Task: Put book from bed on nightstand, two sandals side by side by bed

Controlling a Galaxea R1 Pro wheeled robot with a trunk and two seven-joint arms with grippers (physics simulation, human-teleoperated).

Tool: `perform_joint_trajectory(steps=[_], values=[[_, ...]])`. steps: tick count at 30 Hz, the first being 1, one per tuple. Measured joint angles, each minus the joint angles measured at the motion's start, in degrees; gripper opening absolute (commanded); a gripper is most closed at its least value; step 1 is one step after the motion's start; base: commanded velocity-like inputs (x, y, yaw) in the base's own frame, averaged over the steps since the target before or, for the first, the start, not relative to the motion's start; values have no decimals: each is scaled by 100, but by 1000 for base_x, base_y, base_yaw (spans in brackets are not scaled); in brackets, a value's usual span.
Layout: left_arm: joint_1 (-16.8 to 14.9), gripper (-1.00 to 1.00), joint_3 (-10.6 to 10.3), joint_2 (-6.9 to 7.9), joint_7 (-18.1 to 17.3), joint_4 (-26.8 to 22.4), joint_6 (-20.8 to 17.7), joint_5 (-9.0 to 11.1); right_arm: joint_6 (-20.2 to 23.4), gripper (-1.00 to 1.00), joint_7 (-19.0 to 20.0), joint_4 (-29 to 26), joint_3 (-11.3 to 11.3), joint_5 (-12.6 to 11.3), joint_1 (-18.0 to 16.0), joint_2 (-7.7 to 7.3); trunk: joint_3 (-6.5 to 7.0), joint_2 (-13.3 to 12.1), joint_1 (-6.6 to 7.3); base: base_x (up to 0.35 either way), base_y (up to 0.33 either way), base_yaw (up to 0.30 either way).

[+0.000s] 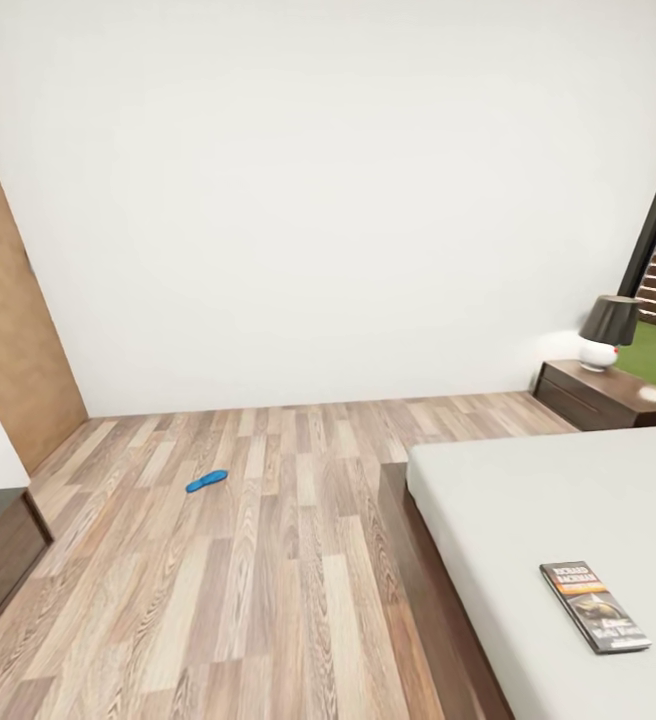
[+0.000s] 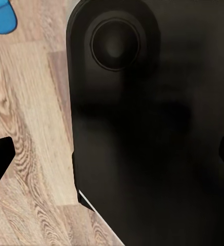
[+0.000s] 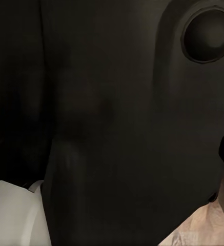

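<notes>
One book [image 1: 595, 606] lies near the bed's [image 1: 528, 500] foot corner; one blue sandal [image 1: 206, 481] sits on the floor, well apart. Jaws' state we cannot tell. We judge: close in squarely, reach the book first, nightstand [image 1: 608, 396] beyond.

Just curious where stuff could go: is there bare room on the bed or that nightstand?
The bed is bare apart from the book near its close end. The nightstand has a lamp on top, leaving a free strip toward its front edge.
</notes>
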State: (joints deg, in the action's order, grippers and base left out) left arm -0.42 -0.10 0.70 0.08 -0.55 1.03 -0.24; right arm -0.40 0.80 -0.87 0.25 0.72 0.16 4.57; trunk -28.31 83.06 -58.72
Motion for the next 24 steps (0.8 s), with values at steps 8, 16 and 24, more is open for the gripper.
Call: perform_joint_trajectory(steps=[8, 16, 24], values=[[0, 100, -2, 0, -7, 0, 0, 2, 0, 100, 0, -2, 0, 0, 0, -6, 0, 0, 0, 128, 0, 0], [0, 100, -3, 0, -13, -1, 0, 7, 0, 100, 0, -3, 1, 0, 0, -2, -6, 0, 0, 131, 0, 38], [0, 100, -4, 0, -15, -1, 0, 6, 0, 100, 0, -3, 1, 1, 0, 0, -35, 0, 0, 131, 0, 118]])
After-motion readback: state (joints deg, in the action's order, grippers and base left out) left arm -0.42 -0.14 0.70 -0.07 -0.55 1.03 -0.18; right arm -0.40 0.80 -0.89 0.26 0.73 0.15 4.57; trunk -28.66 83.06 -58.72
